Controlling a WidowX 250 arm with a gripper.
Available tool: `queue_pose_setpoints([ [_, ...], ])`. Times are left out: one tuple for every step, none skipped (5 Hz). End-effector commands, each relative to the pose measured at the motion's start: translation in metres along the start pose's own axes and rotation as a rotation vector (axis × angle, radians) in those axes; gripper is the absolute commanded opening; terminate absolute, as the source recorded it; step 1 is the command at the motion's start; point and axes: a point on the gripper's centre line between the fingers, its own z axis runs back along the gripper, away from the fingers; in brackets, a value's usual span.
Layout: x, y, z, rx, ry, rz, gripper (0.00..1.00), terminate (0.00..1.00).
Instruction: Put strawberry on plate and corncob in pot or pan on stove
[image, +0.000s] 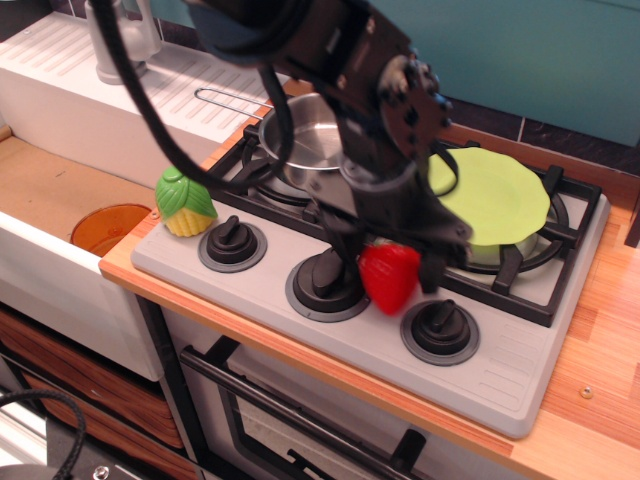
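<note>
Black gripper (388, 268) clamped a glossy red plastic strawberry (389, 276) above the grey toy stove (520, 365); lime-green round plate (497, 195) lay behind.

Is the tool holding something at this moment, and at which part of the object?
The tool appears to hold the strawberry, its fingers on the left and right sides near the upper, leaf end. Whether the berry is lifted off the stove cannot be told.
</note>
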Motion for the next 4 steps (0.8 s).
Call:
queue_pose_setpoints([
  [0.015,-0.007,-0.001,-0.001,-0.037,0.002,1.00,0.00],
  [0.017,-0.009,0.003,0.004,-0.020,0.005,0.00,0.00],
  [0.018,-0.010,0.014,0.015,0.007,0.004,0.00,0.00],
  [0.022,-0.010,0.037,0.027,0.059,0.008,0.00,0.00],
])
